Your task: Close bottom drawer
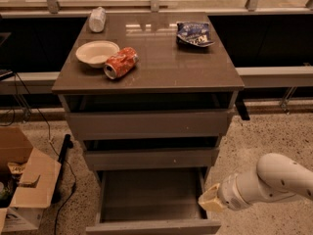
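Projecting from the cabinet's foot, the bottom drawer (146,196) stands pulled well out. The hand (210,200) sits just beside its right front corner (fingers closed). Speckled floor (259,141) lies open rightward; a cardboard box (30,180) crowds the left. The tabletop (161,65) bears a bowl (97,53), a crushed can (121,62) and a bag (194,34).

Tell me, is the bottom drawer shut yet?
No, the bottom drawer sticks far out with its bare floor showing, and the gripper sits at its right side near the front.
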`<state>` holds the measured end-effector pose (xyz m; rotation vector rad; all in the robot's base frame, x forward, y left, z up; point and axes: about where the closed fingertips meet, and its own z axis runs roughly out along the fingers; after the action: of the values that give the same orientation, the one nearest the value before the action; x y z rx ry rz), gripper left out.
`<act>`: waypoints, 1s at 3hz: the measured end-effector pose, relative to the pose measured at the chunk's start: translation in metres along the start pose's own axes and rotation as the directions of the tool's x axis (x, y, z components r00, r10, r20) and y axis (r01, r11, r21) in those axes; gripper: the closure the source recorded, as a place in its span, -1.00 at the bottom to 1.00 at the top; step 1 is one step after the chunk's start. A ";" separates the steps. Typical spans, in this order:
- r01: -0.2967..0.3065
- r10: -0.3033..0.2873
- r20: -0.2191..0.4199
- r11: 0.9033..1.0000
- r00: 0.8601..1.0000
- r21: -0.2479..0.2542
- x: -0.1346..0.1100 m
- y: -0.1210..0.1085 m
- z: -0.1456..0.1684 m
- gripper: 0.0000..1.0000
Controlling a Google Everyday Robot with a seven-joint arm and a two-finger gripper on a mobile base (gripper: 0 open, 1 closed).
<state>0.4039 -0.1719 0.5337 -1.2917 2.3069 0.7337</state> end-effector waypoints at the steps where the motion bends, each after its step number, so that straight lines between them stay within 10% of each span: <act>1: -0.023 0.023 0.001 1.000 1.000 -0.009 0.020 -0.009 0.027 1.00; 3: -0.132 0.131 -0.010 0.990 0.991 -0.042 0.075 -0.037 0.081 1.00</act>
<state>0.4058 -0.1878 0.4179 -1.1702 2.4127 0.8264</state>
